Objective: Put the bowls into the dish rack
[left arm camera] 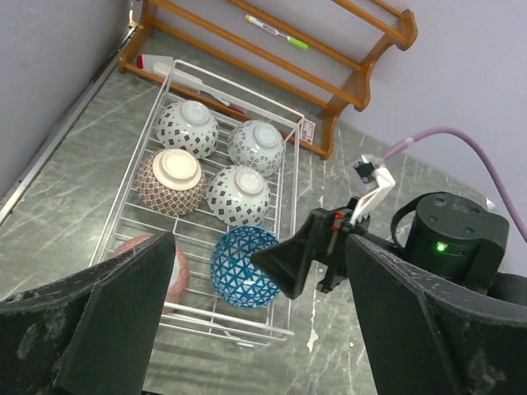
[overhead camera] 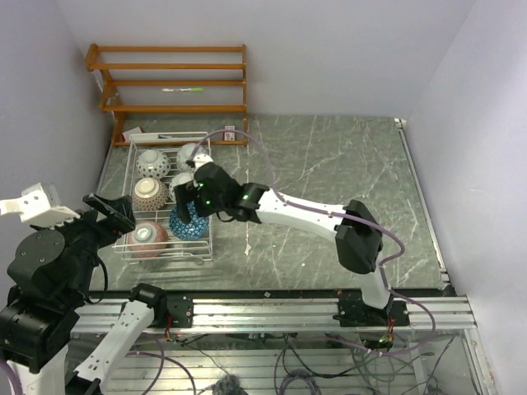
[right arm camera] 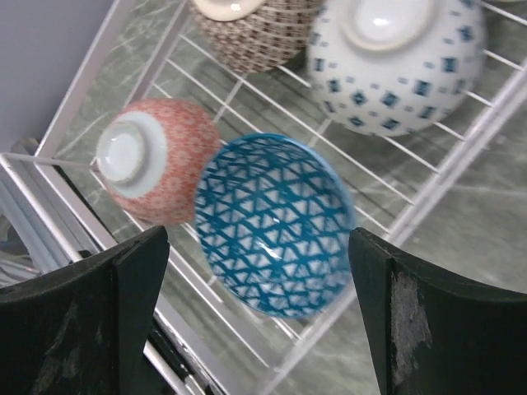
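The white wire dish rack stands at the left of the table and holds six bowls. Five sit upside down: two pale patterned ones at the back, a brownish one and a pale one in the middle, and a red one at the front. The blue triangle-patterned bowl lies tilted at the front right, its inside showing in the right wrist view. My right gripper hovers just above it, open and empty. My left gripper is open and empty, raised over the rack's near left side.
An orange-brown wooden shelf stands against the back wall behind the rack, with a green pen on it. Walls close in on the left, back and right. The metal rail runs along the near edge.
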{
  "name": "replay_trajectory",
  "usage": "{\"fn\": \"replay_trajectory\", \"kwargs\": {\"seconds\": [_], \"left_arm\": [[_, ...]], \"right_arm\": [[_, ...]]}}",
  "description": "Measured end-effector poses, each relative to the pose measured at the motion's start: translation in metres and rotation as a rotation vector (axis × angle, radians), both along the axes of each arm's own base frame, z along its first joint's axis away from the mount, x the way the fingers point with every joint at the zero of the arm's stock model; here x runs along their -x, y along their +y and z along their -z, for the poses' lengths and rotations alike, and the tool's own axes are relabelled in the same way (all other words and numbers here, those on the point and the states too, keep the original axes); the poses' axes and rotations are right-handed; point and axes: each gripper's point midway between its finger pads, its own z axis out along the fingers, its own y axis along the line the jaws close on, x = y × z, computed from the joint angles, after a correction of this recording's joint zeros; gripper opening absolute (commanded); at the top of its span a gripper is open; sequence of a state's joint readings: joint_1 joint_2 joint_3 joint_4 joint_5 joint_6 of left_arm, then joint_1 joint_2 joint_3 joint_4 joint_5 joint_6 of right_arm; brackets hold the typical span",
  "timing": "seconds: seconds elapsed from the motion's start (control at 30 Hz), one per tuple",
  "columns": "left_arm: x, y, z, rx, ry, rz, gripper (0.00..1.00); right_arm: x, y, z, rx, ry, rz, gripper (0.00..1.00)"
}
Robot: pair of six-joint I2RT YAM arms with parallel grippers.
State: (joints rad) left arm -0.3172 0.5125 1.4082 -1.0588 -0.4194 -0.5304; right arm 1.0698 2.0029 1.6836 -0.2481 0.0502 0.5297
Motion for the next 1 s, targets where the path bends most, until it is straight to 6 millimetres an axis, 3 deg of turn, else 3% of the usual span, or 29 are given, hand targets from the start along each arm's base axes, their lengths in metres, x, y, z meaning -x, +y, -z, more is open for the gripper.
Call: {"fn": "replay_trajectory", "kwargs": {"seconds": [0.17,0.37,0.6,0.87,1.0], "left_arm": [[0.013,0.004,0.001,-0.006,-0.002,0.001,0.94],[0.022,0.007,0.004,-0.007,-0.004,0.007,0.93],[0.029,0.006,0.009,-0.010,0.007,0.024,0.93],[0.035,0.008,0.009,-0.015,0.003,0.028,0.93],[0.037,0.009,0.009,-0.018,0.002,0.029,0.93]], "right_arm": [[0.021,0.038,0.003,0.015,-0.016,-0.044,0.89],[0.022,0.069,0.027,0.061,-0.022,-0.040,0.82],[0.024,0.070,0.069,0.173,-0.027,0.006,0.71],[0.028,0.083,0.055,0.203,-0.130,0.060,0.39],[0.033,0.082,0.055,0.219,-0.149,0.069,0.36]]}}
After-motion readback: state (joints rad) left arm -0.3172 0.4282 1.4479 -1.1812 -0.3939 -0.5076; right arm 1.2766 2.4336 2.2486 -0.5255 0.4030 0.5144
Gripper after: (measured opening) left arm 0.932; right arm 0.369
